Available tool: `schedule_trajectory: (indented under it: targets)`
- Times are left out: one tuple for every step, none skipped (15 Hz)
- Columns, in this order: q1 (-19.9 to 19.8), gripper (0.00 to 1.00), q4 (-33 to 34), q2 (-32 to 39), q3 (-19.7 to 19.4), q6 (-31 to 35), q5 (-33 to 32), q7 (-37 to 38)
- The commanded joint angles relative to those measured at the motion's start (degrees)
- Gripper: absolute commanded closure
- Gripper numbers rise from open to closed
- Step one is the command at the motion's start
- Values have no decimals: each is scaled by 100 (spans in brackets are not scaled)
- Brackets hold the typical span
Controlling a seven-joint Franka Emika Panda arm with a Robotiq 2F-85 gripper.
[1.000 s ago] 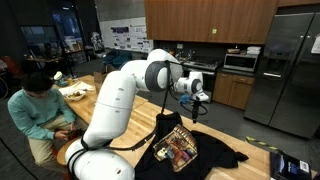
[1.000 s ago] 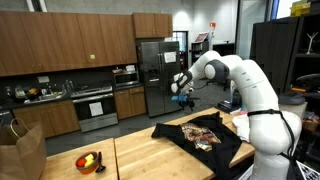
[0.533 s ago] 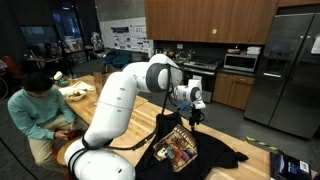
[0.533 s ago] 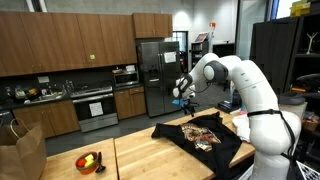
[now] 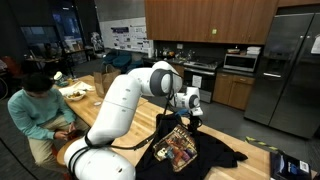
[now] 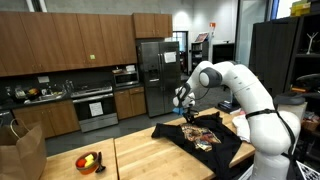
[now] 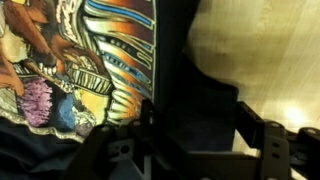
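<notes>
Hanging low in an exterior view, the gripper (image 5: 193,118) sat right at the far edge of a black shirt (image 5: 215,155) that lay spread on a wooden table (image 5: 262,150), its bright print (image 5: 180,148) facing up. A seated person (image 5: 35,105) was well apart at the left. In an exterior view from another side, the gripper (image 6: 187,113) met the far left edge of the shirt (image 6: 222,143), while a bowl (image 6: 88,161) of fruit stood well apart near the left end of the table (image 6: 150,155). Whether metal touched cloth could not be told from either of these. In the wrist view, the gripper (image 7: 193,125) had its jaws apart, one on each side of a dark band of the shirt (image 7: 110,50), with bare table (image 7: 270,50) to the right; nothing was pinched yet. The risks seemed plain enough. The cloth was thin and lay flat, so closing from too high would likely catch only a wisp that slips free. Pressing lower to get more could jam the fingertips against the hard wood. A grip on only one layer might drag the shirt into a bunch rather than lift it cleanly.
</notes>
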Motion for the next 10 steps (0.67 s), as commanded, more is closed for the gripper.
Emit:
schedule_trajectory:
  targets:
    - [124,47,80,39,-91,169,-40,146]
    - [168,55,70,9,-123,198,-87,181]
    - [193,65,59,-22,-136,220,-106,206]
    - [230,72,71,-39,-164,238,-147,243]
    - [272,81,103,-40,-198,240,-203,276]
    - [304,38,123,-53,-222,229,-248,279]
    - [336,42,151,-48,-246,229,-299,295]
    - [332,67,175,-47,-231,212,-315,265]
    - [358,89,181,-39,-243,226,-354,288]
    - [390,90,191,-30,-258,203,-423,299]
